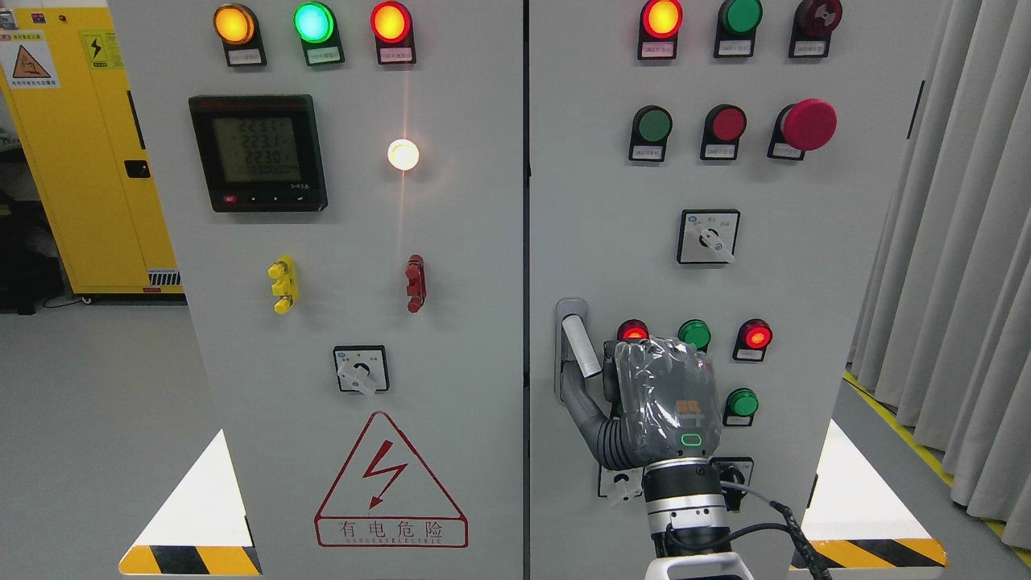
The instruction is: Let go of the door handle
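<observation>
A: In the head view, where is the door handle [573, 342]?

B: On the right cabinet door [805, 242], close to that door's left edge and below its middle. It is a grey lever on a long plate, its pale tip pointing down and to the right.

A: And the hand?

B: The right hand [652, 395] comes up from the bottom edge, right of the middle, wrapped in clear film over a grey shell. Its back faces the camera. It sits just to the right of the handle, in front of the lower buttons.

A: Are the fingers clamped on the handle?

B: A ribbed grey thumb [592, 423] reaches left and up to the handle's lower part and looks to touch it. The other fingers are hidden behind the hand, so I cannot tell whether they are curled or apart.

A: Anything else?

B: The left cabinet door [354, 266] carries a meter [259, 153] and a red danger triangle [391, 482]. A yellow cabinet [89, 161] stands at the far left, grey curtains [966, 242] at the right.
</observation>
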